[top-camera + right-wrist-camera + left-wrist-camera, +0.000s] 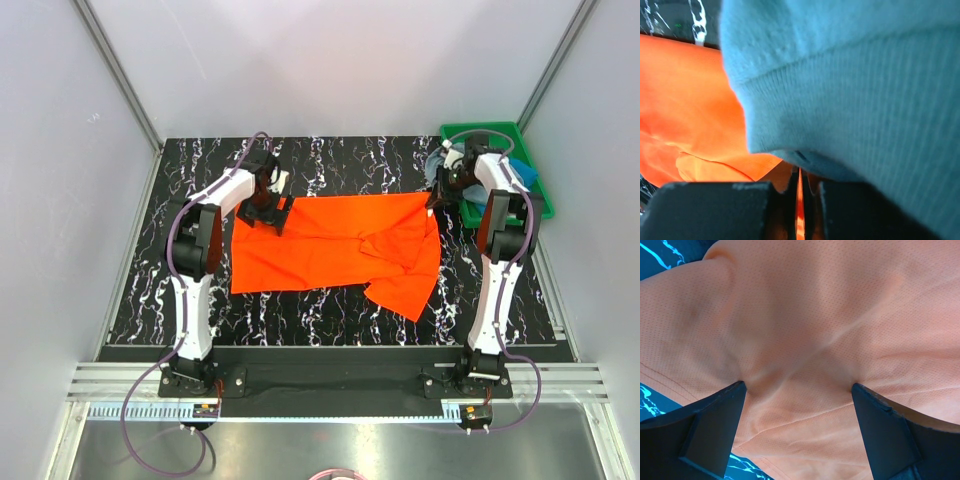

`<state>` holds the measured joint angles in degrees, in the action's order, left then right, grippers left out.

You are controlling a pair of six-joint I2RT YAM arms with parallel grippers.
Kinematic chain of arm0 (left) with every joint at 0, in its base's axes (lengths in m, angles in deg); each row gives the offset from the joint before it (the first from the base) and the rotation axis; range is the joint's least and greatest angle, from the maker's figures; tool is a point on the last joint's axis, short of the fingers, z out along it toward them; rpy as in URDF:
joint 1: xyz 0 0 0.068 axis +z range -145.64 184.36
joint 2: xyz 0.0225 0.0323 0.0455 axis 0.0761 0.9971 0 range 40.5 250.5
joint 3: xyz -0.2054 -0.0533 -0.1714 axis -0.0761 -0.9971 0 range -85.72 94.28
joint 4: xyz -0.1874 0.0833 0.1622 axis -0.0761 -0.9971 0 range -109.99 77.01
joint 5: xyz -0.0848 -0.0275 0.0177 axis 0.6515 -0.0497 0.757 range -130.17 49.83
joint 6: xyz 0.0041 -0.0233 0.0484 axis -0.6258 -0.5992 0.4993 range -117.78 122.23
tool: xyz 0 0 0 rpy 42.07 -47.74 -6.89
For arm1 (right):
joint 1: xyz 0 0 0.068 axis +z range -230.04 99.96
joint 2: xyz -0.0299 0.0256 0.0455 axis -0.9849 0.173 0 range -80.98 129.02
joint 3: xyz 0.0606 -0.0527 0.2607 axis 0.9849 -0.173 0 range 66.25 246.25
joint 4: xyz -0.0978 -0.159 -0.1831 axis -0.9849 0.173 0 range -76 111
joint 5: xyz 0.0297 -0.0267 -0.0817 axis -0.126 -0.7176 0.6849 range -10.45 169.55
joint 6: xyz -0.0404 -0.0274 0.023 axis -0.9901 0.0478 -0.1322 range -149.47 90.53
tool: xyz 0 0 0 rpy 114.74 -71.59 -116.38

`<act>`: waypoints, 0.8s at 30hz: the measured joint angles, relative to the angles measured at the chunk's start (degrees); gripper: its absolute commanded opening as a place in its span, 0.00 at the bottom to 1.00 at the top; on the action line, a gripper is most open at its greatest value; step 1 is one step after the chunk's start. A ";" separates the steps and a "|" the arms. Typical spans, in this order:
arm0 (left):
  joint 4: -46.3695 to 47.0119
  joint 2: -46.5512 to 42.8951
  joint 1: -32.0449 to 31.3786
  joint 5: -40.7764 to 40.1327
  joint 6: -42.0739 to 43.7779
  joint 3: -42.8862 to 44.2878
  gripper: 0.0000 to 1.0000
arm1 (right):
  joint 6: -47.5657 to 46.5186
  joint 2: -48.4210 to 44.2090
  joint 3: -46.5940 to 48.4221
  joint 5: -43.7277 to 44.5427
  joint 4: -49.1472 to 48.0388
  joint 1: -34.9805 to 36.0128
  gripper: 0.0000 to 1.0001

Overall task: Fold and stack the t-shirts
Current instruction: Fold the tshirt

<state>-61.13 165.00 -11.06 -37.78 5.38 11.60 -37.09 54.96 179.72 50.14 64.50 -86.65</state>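
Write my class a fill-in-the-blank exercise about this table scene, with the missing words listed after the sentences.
The t-shirt spread on the table is bright ___. The left gripper, its fingers wide apart on the t-shirt, is ___. The right gripper is ___ on a thin fold of the t-shirt. The tray at the table's far right corner is ___.
Missing words: orange; open; shut; green.

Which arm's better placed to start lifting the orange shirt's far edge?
Right. The right gripper is shut with orange t-shirt cloth pinched between its fingers at the far right corner; the left gripper sits open on the cloth, gripping nothing.
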 measured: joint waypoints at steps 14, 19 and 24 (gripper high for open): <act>0.15 0.00 0.00 -1.79 -0.11 -0.09 0.94 | 1.51 0.02 3.30 0.00 -1.29 0.00 0.01; 0.17 0.00 0.00 -2.08 -0.22 -0.09 0.94 | 1.53 0.02 3.28 0.48 -1.44 0.00 0.01; 0.20 0.00 -0.09 -2.49 -0.22 -0.09 0.95 | 1.86 0.22 3.32 1.55 -1.46 0.02 0.44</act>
<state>-60.93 165.00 -11.15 -40.27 5.16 11.51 -35.23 55.18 183.04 51.69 63.03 -86.63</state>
